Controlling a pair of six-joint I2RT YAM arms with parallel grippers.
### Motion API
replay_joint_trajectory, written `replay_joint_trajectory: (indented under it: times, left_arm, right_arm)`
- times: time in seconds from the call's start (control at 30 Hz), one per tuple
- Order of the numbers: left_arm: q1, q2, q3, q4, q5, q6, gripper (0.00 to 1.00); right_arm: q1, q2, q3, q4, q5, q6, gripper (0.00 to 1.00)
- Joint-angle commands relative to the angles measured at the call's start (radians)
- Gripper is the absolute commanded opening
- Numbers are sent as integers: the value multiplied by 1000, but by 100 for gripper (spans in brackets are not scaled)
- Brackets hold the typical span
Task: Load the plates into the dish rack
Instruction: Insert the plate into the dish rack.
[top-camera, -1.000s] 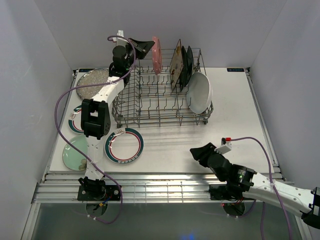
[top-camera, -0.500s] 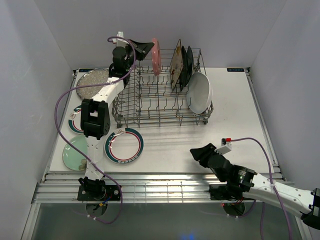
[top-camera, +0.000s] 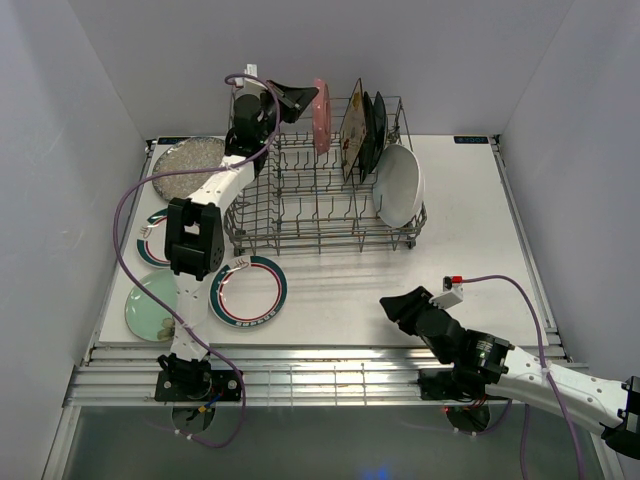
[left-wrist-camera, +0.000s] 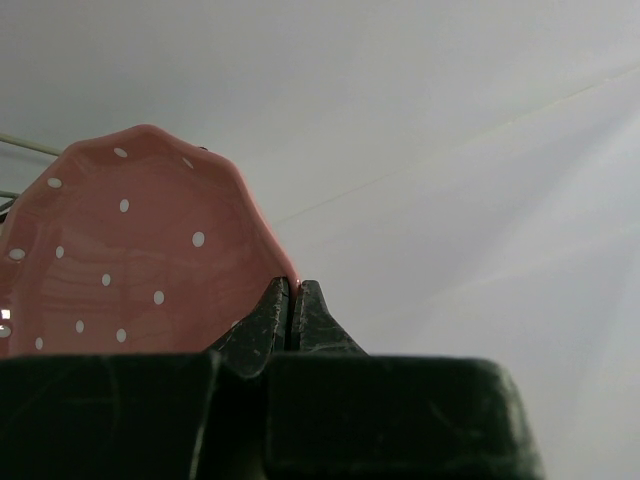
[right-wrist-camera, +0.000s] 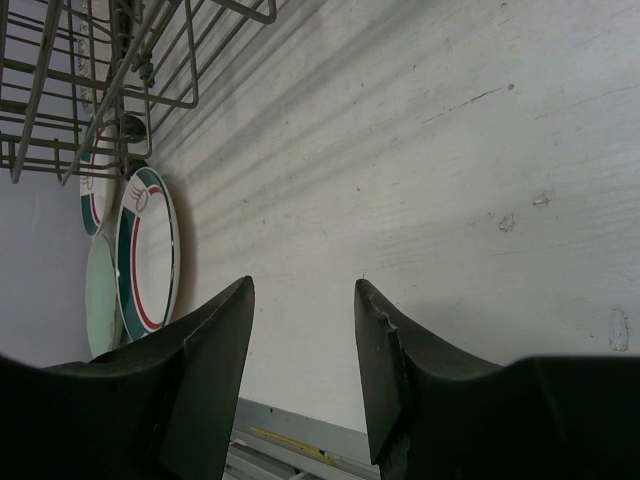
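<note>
As the left arm (top-camera: 195, 235) swings right, change: the pink plate (top-camera: 321, 115) goes with it and now hangs on edge above the far middle of the rack (top-camera: 300, 200), a little nearer the cream plate (top-camera: 352, 130) than a second ago.
Left jaws: pressed on the pink plate's scalloped rim, as the wrist view shows plainly.
Meaning: this looks like the carry. The plate is lined up over the rack but not yet let down between the tines, so lowering it into a free slot seems to be what is left for this one.
Right arm (top-camera: 470, 350): unmoved, low at the near right of the bench (top-camera: 400, 290).
Right jaws: spread partway, with only bare bench between them and nothing held.
Bench: one.
Rack: one, at the far middle of the bench.
Arms: two.
Plates, all: nine by my count.
Plates in rack: four at the right end. These are the white plate (top-camera: 400, 185) leaning on the right wall, the cream plate, and two dark plates (top-camera: 375, 125) on edge beside it. The dark ones overlap, so that pair is less sure.
Plates on bench: four, all left of the rack. These are the speckled plate (top-camera: 185, 165), the teal-rimmed plate (top-camera: 248, 290), a second rimmed plate (top-camera: 148, 245) partly under the arm, and the green plate (top-camera: 148, 308).
Plates in the air: one, the pink.
</note>
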Motion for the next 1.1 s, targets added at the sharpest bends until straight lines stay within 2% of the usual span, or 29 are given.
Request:
replay_joint_trajectory:
  times: [0.0,0.57,1.07]
  left_arm:
    - [-12,-145,72,144,-11,-19,0]
    - [-7,-157,78,144,-12,11,0]
    - [19,-182,-5,141,-17,16,0]
  right_arm:
    - [7,-3,8,33,17,-3,51]
    - [7,-6,8,26,22,-2,51]
    - [7,-7,-7,35,11,7,51]
